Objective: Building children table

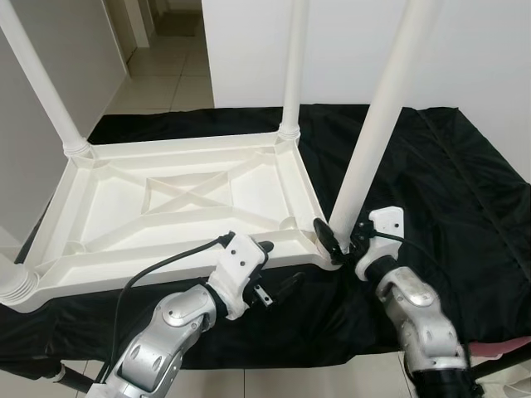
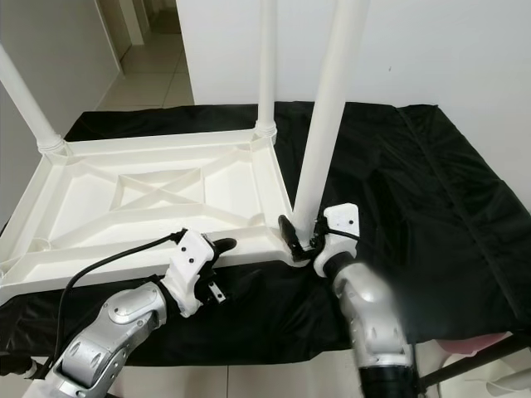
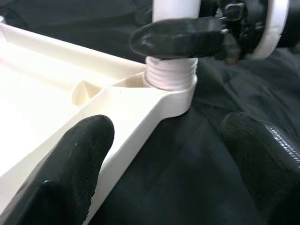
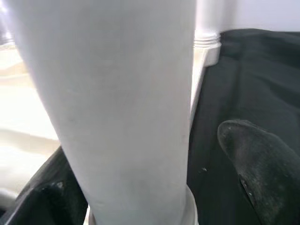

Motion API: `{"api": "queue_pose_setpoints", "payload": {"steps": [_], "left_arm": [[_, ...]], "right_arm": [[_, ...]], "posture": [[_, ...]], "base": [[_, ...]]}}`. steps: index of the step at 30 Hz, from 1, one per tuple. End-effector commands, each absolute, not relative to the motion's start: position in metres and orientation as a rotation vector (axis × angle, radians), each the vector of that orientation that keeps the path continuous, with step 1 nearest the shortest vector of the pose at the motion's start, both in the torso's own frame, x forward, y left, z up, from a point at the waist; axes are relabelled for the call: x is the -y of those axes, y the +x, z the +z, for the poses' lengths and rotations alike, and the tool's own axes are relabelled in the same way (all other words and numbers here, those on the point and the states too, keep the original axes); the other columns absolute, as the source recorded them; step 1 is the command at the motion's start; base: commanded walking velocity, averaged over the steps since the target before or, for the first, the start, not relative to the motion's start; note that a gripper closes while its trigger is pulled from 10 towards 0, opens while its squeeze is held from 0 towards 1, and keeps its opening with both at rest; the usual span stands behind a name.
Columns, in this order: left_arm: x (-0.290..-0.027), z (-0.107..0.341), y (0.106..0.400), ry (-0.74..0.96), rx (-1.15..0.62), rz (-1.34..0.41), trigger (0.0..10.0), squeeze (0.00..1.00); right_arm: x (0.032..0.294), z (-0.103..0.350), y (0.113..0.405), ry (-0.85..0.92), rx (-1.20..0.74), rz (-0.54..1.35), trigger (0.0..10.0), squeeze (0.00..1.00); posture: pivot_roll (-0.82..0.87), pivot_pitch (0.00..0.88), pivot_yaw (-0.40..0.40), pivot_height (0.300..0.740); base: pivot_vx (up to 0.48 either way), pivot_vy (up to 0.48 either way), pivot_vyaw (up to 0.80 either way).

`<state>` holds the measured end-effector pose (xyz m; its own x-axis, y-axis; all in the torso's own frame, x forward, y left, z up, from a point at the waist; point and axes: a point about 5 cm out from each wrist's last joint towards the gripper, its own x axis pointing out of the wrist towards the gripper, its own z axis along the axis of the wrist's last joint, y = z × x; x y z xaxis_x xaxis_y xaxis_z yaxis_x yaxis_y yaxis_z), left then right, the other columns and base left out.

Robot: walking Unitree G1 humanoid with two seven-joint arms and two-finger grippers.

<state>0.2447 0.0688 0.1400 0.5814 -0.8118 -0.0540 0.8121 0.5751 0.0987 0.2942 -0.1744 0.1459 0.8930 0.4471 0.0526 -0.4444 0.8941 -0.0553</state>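
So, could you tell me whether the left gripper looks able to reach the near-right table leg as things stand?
Probably yes: the left gripper sits open at the tabletop's near rim, with nothing between it and the leg, though the right gripper already straddles its base.
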Motion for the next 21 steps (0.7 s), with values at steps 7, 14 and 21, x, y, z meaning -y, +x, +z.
{"api": "queue_pose_setpoints", "payload": {"steps": [7, 14, 21], "left_arm": [[-0.070, 0.140, 0.245, 0.109, -0.020, -0.997, 10.0, 0.00], [-0.066, 0.140, 0.242, 0.117, -0.008, -0.999, 10.0, 0.00], [-0.065, 0.140, 0.242, 0.119, -0.003, -0.996, 10.0, 0.00]], "right_arm": [[0.170, 0.141, 0.304, -0.107, 0.042, 0.632, 10.0, 0.00], [0.163, 0.140, 0.312, -0.143, 0.040, 0.741, 4.9, 0.00], [0.161, 0.138, 0.317, -0.170, 0.045, 0.799, 0.0, 0.00]], "posture": [[-0.05, 0.025, 0.027, 0.740], [-0.04, 0.015, 0.023, 0.740], [-0.04, 0.015, 0.018, 0.740]], "base": [[0.000, 0.000, 0.00], [0.000, 0.000, 0.00], [0.000, 0.000, 0.00]]}}
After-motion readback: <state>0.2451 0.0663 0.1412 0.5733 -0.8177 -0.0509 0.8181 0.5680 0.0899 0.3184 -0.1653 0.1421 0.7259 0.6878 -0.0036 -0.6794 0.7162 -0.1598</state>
